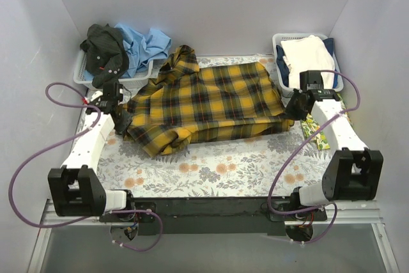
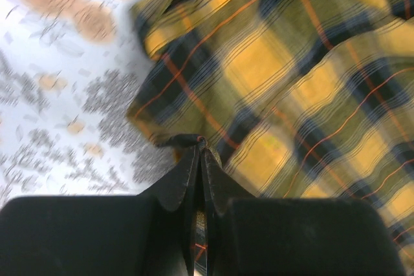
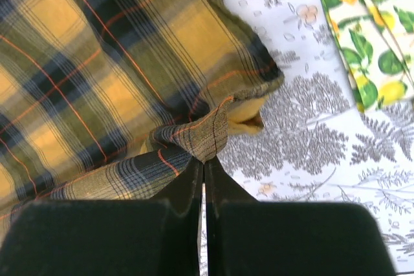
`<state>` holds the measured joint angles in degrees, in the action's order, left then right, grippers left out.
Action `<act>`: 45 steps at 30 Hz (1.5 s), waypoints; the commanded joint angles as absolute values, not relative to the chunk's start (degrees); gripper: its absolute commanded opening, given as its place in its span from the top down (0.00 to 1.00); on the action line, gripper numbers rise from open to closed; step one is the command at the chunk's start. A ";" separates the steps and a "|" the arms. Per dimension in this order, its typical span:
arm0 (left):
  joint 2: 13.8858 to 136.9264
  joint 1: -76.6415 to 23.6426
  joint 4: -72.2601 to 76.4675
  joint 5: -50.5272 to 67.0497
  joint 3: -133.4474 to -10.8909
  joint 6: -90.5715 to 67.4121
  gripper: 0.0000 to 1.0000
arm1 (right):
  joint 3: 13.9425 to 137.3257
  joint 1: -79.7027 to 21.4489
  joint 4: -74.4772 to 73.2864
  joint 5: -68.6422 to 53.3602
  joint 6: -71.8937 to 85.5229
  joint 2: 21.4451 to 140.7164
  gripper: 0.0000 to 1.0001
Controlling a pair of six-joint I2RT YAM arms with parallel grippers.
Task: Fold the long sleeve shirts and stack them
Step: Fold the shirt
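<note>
Rearward, a left basket (image 1: 79, 73) and right basket (image 1: 278, 41) flank the plaid shirt (image 1: 211, 100).

Top view: bright, even, diffuse light from above; the pale walls (image 1: 192, 4) reflect it. Soft, short shadows lie under the shirt (image 1: 211, 103) hem. Left wrist view: blurred throughout, worst at the upper left, where the flowers on the cover (image 2: 58, 95) smear. The left claw (image 2: 199, 150) reads as an underexposed black mass. Right wrist view: sharp weave and print, a small dark shadow beneath the shirt fold; the right claw (image 3: 204, 166) equally dark
</note>
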<state>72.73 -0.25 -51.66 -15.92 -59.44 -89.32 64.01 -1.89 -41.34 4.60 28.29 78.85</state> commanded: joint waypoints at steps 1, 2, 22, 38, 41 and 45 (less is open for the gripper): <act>78.65 -0.09 -45.44 -19.69 -65.12 -85.26 1.00 | 70.57 -1.32 -36.83 7.03 25.75 86.38 0.99; 79.97 -0.09 -45.18 -20.12 -65.91 -85.08 1.00 | 71.79 -1.41 -36.22 6.68 25.32 87.96 0.99; 92.21 -0.09 -32.52 -15.02 -79.99 -77.70 0.20 | 92.29 -1.67 -29.36 3.60 21.36 101.00 0.44; 68.38 -0.09 -38.68 -0.09 -46.08 -87.71 0.30 | 71.46 -6.86 -27.86 0.44 23.20 88.42 0.47; 69.17 -0.09 -38.06 1.48 -44.48 -89.29 0.35 | 70.67 -6.94 -27.86 0.35 23.20 87.98 0.48; 71.53 -0.09 -37.18 1.14 -43.51 -90.00 0.41 | 70.66 -7.03 -27.86 0.53 23.20 88.07 0.48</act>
